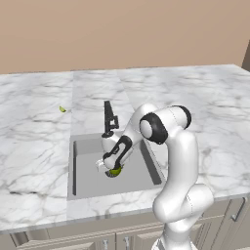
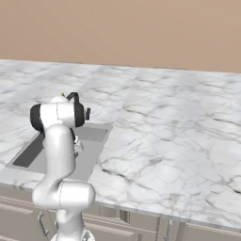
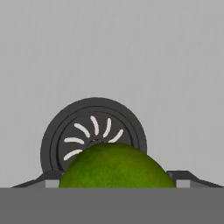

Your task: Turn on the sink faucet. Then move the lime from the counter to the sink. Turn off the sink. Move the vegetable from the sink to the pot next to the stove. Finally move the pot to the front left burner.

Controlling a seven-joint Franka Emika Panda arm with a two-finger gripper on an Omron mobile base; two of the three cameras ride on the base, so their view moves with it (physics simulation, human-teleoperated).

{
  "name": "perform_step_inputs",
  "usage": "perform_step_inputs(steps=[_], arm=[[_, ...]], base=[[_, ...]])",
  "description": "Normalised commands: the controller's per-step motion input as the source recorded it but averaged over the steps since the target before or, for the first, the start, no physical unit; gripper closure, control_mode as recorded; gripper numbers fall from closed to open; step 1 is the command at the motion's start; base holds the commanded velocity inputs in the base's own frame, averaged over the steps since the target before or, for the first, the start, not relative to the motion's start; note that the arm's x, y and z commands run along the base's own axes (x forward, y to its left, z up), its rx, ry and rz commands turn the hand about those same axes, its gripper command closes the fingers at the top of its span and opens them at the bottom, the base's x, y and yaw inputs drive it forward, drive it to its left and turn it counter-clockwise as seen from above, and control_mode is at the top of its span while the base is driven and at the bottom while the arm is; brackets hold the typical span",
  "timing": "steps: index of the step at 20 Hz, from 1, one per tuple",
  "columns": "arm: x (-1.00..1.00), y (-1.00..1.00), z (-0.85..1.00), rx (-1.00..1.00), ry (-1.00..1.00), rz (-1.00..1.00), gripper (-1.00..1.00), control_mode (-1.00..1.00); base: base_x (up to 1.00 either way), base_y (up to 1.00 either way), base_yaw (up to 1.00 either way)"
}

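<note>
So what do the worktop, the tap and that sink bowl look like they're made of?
The counter looks like polished white marble, going by its grey veins, though it could be an imitation. The sink faucet seems to be matte black metal: dark with no shine. The sink is a flat grey, perhaps brushed steel or composite; its look leaves that open.

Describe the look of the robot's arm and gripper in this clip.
The arm is glossy white with rounded, tubular links and black bands at the joints. The gripper has a white body with dark trim and two small dark finger tips. No cables or markings are visible.
</note>
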Motion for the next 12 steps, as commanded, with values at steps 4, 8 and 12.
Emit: perform_step_inputs(steps=[4, 8, 12], arm=[[-0.68, -0.02, 0.25, 0.01, -0.08, -0.04, 1.00, -1.00], [-0.63, -0.01, 0.52, 0.00, -0.04, -0.08, 1.00, -1.00], [-0.39, -0.01, 0.83, 0.00, 0.00, -0.09, 1.00, -1.00]], base=[[0.00, 0.00, 0.00], [0.00, 0.00, 0.00], [0.00, 0.00, 0.00]])
